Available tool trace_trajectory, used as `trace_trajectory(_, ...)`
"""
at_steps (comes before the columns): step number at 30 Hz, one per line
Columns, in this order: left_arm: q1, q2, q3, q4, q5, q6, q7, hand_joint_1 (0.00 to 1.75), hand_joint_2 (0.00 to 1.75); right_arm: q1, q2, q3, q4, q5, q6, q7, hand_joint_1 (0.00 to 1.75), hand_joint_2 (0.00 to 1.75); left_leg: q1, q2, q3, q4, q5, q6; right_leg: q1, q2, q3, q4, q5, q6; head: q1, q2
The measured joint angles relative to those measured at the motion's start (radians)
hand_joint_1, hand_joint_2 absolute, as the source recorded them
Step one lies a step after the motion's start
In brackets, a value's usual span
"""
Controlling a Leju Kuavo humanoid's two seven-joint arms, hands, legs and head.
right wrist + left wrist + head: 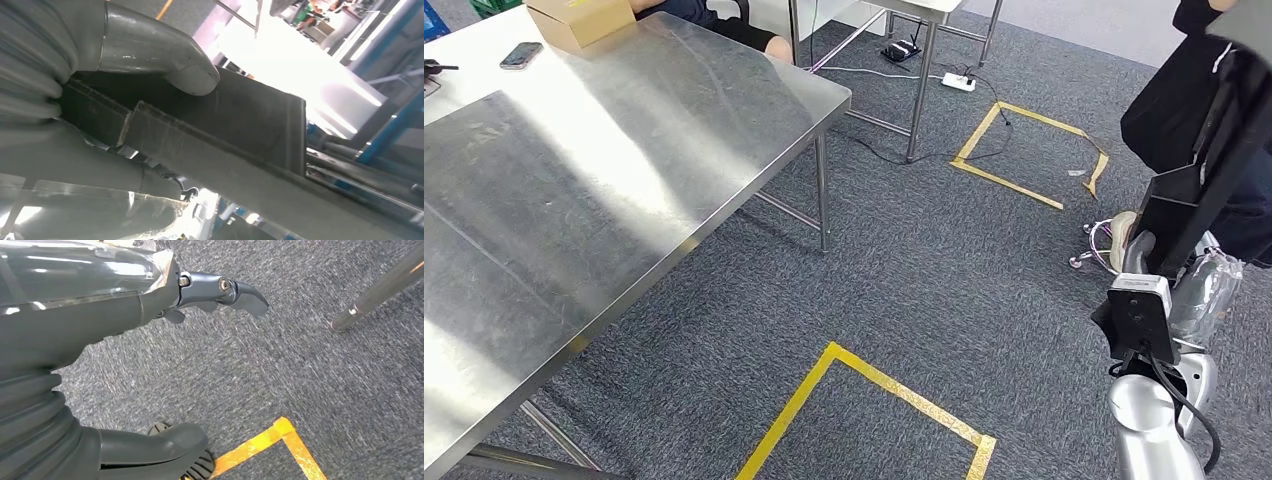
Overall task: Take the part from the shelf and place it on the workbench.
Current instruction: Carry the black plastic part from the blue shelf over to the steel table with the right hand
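The right hand grips the black part, off the shelf but not yet on the workbench, while the left hand hangs empty, fingers apart.

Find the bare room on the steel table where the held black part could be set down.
The table is bare across its middle and near end. Only the far end is crowded, by the cardboard box and the phone. The right hand grips the black part.

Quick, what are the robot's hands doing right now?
Left hand: holds nothing, hanging over the carpet.
Right hand: grips a flat black part, thumb pressed on it.
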Motion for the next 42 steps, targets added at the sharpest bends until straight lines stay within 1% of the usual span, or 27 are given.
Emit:
trace_trajectory(1,0.001,0.000,0.000,0.000,-0.001,-0.001,0.000,0.00,1.75,0.005,0.000,-0.002,0.000,0.000,0.000,0.000,1.75,1.75,0.000,0.000,-0.002,0.000,0.001,0.000,-0.001,0.000,-0.018,0.043,-0.012,0.004,0.000,0.000)
trace_trajectory(2,0.001,0.000,0.000,0.000,-0.002,-0.001,0.000,0.00,1.75,0.010,0.000,-0.004,0.000,0.000,0.000,0.000,1.75,1.75,0.000,0.000,-0.002,0.001,0.001,0.000,-0.003,0.000,-0.019,0.051,-0.008,0.011,0.000,0.000)
trace_trajectory(3,0.001,-0.001,0.000,0.000,-0.002,-0.002,0.000,0.00,1.75,0.012,0.000,-0.006,-0.001,-0.001,0.000,0.000,1.75,1.75,0.001,-0.001,-0.001,0.002,0.001,-0.001,-0.005,0.000,0.000,0.015,0.011,0.021,0.000,0.000)
trace_trajectory(5,0.001,-0.001,0.000,0.000,-0.003,-0.004,0.000,0.00,1.75,0.013,0.000,-0.009,-0.005,-0.001,0.000,0.000,1.75,1.75,0.000,-0.002,0.000,0.005,-0.003,-0.007,-0.011,-0.001,0.073,-0.126,0.066,0.040,0.001,0.000)
trace_trajectory(6,0.001,-0.001,0.000,0.000,-0.003,-0.005,0.000,0.00,1.75,0.013,-0.001,-0.010,-0.008,-0.001,0.000,0.000,1.75,1.75,-0.002,-0.002,-0.002,0.008,-0.005,-0.011,-0.012,0.000,0.102,-0.187,0.084,0.043,0.001,0.000)
trace_trajectory(7,0.001,0.000,0.000,0.000,-0.004,-0.006,0.000,0.00,1.75,0.015,-0.001,-0.010,-0.010,-0.001,0.000,0.000,1.75,1.75,-0.004,-0.003,-0.006,0.011,-0.005,-0.017,-0.012,0.001,0.118,-0.222,0.092,0.042,0.001,0.000)
trace_trajectory(10,0.002,0.001,0.000,0.000,-0.005,-0.006,0.000,0.00,1.75,0.025,-0.001,-0.011,-0.013,-0.001,0.000,0.001,1.75,1.75,-0.005,-0.004,-0.016,0.016,-0.006,-0.028,-0.012,0.002,0.117,-0.233,0.090,0.027,-0.001,0.000)
trace_trajectory(12,0.002,0.000,0.000,0.000,-0.006,-0.006,0.000,0.00,1.75,0.027,0.000,-0.012,-0.019,-0.001,0.000,0.001,1.75,1.75,-0.001,-0.004,-0.032,0.052,-0.034,-0.037,-0.016,0.002,0.119,-0.235,0.091,0.012,-0.003,0.000)
trace_trajectory(13,0.002,0.000,0.000,0.000,-0.007,-0.006,0.000,0.00,1.75,0.026,0.000,-0.012,-0.022,-0.001,0.000,0.001,1.75,1.75,0.000,-0.005,-0.054,0.099,-0.062,-0.041,-0.017,0.002,0.120,-0.237,0.090,0.004,-0.004,0.000)
trace_trajectory(15,0.003,0.000,0.000,0.000,-0.008,-0.006,0.000,0.00,1.75,0.027,0.001,-0.013,-0.026,0.000,0.000,0.001,1.75,1.75,0.000,-0.005,-0.122,0.234,-0.119,-0.046,-0.012,0.001,0.121,-0.236,0.089,-0.007,-0.004,0.000)
trace_trajectory(16,0.004,0.000,0.000,0.000,-0.008,-0.006,0.000,0.00,1.75,0.028,0.002,-0.012,-0.026,0.000,0.000,0.001,1.75,1.75,0.000,-0.005,-0.151,0.285,-0.131,-0.047,-0.010,0.001,0.122,-0.236,0.088,-0.009,-0.004,0.000)
trace_trajectory(17,0.005,0.000,0.000,0.000,-0.008,-0.006,0.000,0.00,1.75,0.030,0.003,-0.012,-0.026,0.000,0.000,0.001,1.75,1.75,0.000,-0.005,-0.165,0.304,-0.124,-0.046,-0.009,0.001,0.123,-0.236,0.087,-0.010,-0.005,0.000)
trace_trajectory(18,0.005,0.000,0.000,0.000,-0.008,-0.006,0.000,0.00,1.75,0.032,0.004,-0.012,-0.027,0.001,0.000,0.001,1.75,1.75,0.000,-0.005,-0.160,0.285,-0.099,-0.043,-0.008,0.002,0.124,-0.236,0.087,-0.011,-0.004,0.000)
trace_trajectory(20,0.005,0.001,0.000,0.000,-0.010,-0.006,0.000,0.00,1.75,0.033,0.005,-0.012,-0.030,0.001,0.000,0.002,1.75,1.75,0.000,-0.006,-0.107,0.163,-0.024,-0.036,-0.008,0.004,0.129,-0.236,0.084,-0.013,-0.004,0.000)
trace_trajectory(21,0.005,0.001,0.000,0.000,-0.010,-0.006,0.000,0.00,1.75,0.033,0.005,-0.012,-0.032,0.002,0.000,0.002,1.75,1.75,-0.001,-0.006,-0.078,0.101,0.001,-0.033,-0.004,0.005,0.130,-0.235,0.083,-0.013,-0.004,0.000)
trace_trajectory(23,0.004,0.002,0.000,0.000,-0.012,-0.006,-0.001,0.00,1.75,0.033,0.006,-0.013,-0.035,0.002,0.000,0.003,1.75,1.75,-0.004,-0.006,-0.051,0.038,0.014,-0.029,0.001,0.005,0.127,-0.235,0.082,-0.009,-0.004,0.000)
trace_trajectory(26,0.004,0.001,0.000,0.000,-0.013,-0.007,-0.001,0.00,1.75,0.035,0.006,-0.014,-0.040,0.006,0.000,0.007,1.75,1.75,-0.008,-0.006,-0.048,0.025,0.017,-0.016,0.003,0.004,0.120,-0.230,0.078,0.003,-0.003,0.000)
trace_trajectory(28,0.004,0.001,0.000,0.000,-0.014,-0.009,-0.001,0.00,1.75,0.036,0.006,-0.016,-0.046,0.009,0.000,0.010,1.75,1.75,-0.004,-0.006,-0.044,0.018,0.022,-0.005,0.003,0.003,0.088,-0.165,0.045,0.004,-0.001,0.000)
trace_trajectory(30,0.003,0.003,0.000,0.000,-0.014,-0.009,-0.002,0.00,1.75,0.038,0.006,-0.018,-0.049,0.010,0.000,0.012,1.75,1.75,-0.003,-0.006,-0.044,0.017,0.022,0.000,0.002,0.003,0.024,-0.032,-0.009,0.000,0.001,0.000)
trace_trajectory(31,0.003,0.003,0.000,0.000,-0.015,-0.009,-0.002,0.00,1.75,0.042,0.006,-0.019,-0.049,0.010,0.000,0.013,1.75,1.75,-0.004,-0.006,-0.044,0.018,0.022,0.001,0.001,0.003,-0.005,0.028,-0.028,0.002,0.002,0.000)
trace_trajectory(32,0.003,0.003,0.000,0.000,-0.015,-0.009,-0.002,0.00,1.75,0.045,0.006,-0.019,-0.049,0.010,0.000,0.014,1.75,1.75,-0.004,-0.006,-0.044,0.018,0.022,0.001,0.000,0.003,-0.020,0.056,-0.032,0.007,0.002,0.000)
trace_trajectory(33,0.004,0.002,0.000,0.000,-0.015,-0.009,-0.002,0.00,1.75,0.047,0.006,-0.019,-0.050,0.011,0.000,0.014,1.75,1.75,-0.003,-0.006,-0.043,0.018,0.021,0.000,-0.001,0.003,-0.017,0.046,-0.020,0.015,0.002,0.000)
trace_trajectory(35,0.004,0.001,0.000,0.000,-0.015,-0.010,-0.002,0.00,1.75,0.048,0.007,-0.019,-0.052,0.012,0.000,0.015,1.75,1.75,-0.002,-0.008,-0.040,0.020,0.018,-0.004,-0.006,0.002,0.045,-0.085,0.038,0.034,0.002,0.000)
trace_trajectory(36,0.003,0.001,0.000,0.000,-0.015,-0.010,-0.002,0.00,1.75,0.048,0.007,-0.019,-0.053,0.013,0.000,0.015,1.75,1.75,-0.004,-0.009,-0.040,0.022,0.015,-0.008,-0.006,0.002,0.081,-0.155,0.063,0.038,0.003,0.000)
trace_trajectory(38,0.003,0.002,0.000,0.000,-0.015,-0.010,-0.002,0.00,1.75,0.049,0.007,-0.019,-0.056,0.014,0.000,0.015,1.75,1.75,-0.009,-0.010,-0.041,0.026,0.012,-0.017,-0.005,0.003,0.118,-0.228,0.085,0.031,0.002,0.000)
trace_trajectory(41,0.004,0.002,0.000,0.000,-0.016,-0.010,-0.002,0.00,1.75,0.051,0.007,-0.019,-0.058,0.016,0.000,0.018,1.75,1.75,-0.008,-0.010,-0.043,0.029,0.007,-0.027,-0.007,0.004,0.119,-0.232,0.087,0.010,0.001,0.000)
trace_trajectory(42,0.004,0.002,0.000,0.000,-0.017,-0.011,-0.002,0.00,1.75,0.051,0.008,-0.020,-0.061,0.017,0.001,0.019,1.75,1.75,-0.006,-0.010,-0.050,0.046,-0.006,-0.031,-0.009,0.004,0.121,-0.234,0.087,0.002,0.001,0.000)
